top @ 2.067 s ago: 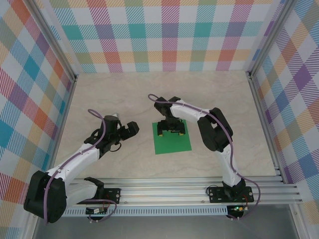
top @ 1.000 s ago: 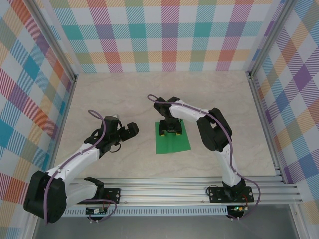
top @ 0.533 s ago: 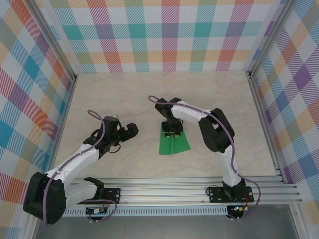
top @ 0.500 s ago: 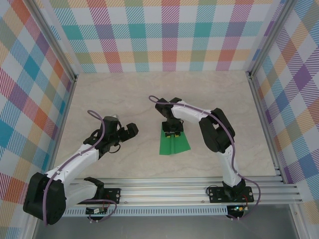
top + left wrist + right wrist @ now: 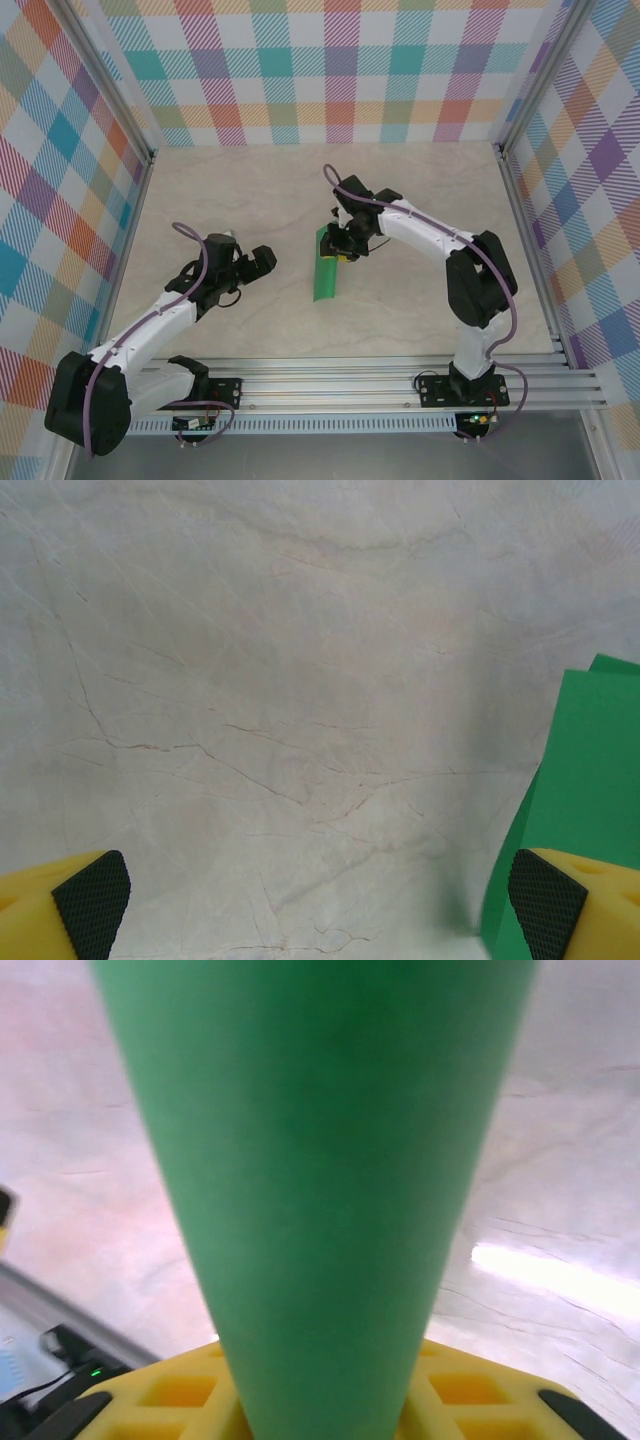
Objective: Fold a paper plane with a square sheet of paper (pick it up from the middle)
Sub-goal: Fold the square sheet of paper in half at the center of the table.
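The square sheet of paper (image 5: 326,268) is bright green and bent double over its middle, so from above it looks like a narrow strip tilted off the table. My right gripper (image 5: 344,243) is shut on its upper middle. In the right wrist view the paper (image 5: 320,1180) rises as a wide green band from between the yellow fingers (image 5: 170,1392). My left gripper (image 5: 262,259) stands open to the left of the sheet, apart from it. In the left wrist view its black pads (image 5: 92,898) sit wide apart over bare table, and the paper's edge (image 5: 585,790) shows at the right.
The pale marbled table (image 5: 250,190) is closed in by checkered walls (image 5: 340,70) at the back and both sides. Aluminium rails (image 5: 340,385) run along the near edge by the arm bases.
The right gripper closed on the flat sheet's middle, lifted it and turned; the sheet went from a flat square to a narrow bent strip. The right elbow swung right. The left arm barely moved.
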You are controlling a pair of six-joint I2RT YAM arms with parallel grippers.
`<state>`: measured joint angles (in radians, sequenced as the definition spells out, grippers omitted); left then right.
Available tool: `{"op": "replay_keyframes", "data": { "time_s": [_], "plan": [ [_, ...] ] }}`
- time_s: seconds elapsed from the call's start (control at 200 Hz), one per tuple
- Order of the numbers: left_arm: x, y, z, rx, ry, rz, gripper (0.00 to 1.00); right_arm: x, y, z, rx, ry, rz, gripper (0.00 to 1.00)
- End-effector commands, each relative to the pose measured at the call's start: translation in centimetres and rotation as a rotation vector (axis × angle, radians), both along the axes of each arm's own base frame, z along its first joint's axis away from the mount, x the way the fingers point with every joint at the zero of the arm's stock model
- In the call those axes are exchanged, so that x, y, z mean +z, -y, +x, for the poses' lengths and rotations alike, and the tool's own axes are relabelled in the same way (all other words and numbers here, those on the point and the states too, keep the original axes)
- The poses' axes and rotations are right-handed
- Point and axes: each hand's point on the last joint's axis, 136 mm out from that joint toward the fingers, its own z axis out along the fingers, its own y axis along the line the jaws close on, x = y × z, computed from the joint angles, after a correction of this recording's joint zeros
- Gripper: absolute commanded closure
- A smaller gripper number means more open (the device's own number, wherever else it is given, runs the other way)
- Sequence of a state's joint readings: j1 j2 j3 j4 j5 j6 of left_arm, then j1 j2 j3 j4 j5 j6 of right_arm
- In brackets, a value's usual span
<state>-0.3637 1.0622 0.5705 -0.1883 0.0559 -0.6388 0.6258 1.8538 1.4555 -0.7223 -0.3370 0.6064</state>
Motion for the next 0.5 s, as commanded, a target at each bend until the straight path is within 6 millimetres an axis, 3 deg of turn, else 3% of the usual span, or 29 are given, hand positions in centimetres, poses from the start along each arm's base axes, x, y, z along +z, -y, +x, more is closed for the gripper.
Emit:
{"op": "replay_keyframes", "data": {
  "time_s": [0.0, 0.11, 0.28, 0.495],
  "plan": [
    [0.7, 0.8, 0.0, -0.027, 0.005, -0.054, 0.00, -0.6, -1.1, -0.1, 0.005, -0.076, 0.161, 0.65],
    [1.2, 1.6, 0.1, -0.060, 0.004, -0.083, 0.00, -2.7, 0.1, 0.0, -0.029, -0.125, 0.178, 0.65],
    [1.5, 2.7, 0.3, -0.101, 0.005, -0.113, 0.00, -5.6, 2.7, -0.1, -0.038, -0.150, 0.087, 0.58],
    [1.5, 4.0, 0.6, -0.147, -0.004, -0.113, 0.00, -7.1, 5.9, -0.1, -0.066, -0.137, -0.070, 0.39]
  ]
}}
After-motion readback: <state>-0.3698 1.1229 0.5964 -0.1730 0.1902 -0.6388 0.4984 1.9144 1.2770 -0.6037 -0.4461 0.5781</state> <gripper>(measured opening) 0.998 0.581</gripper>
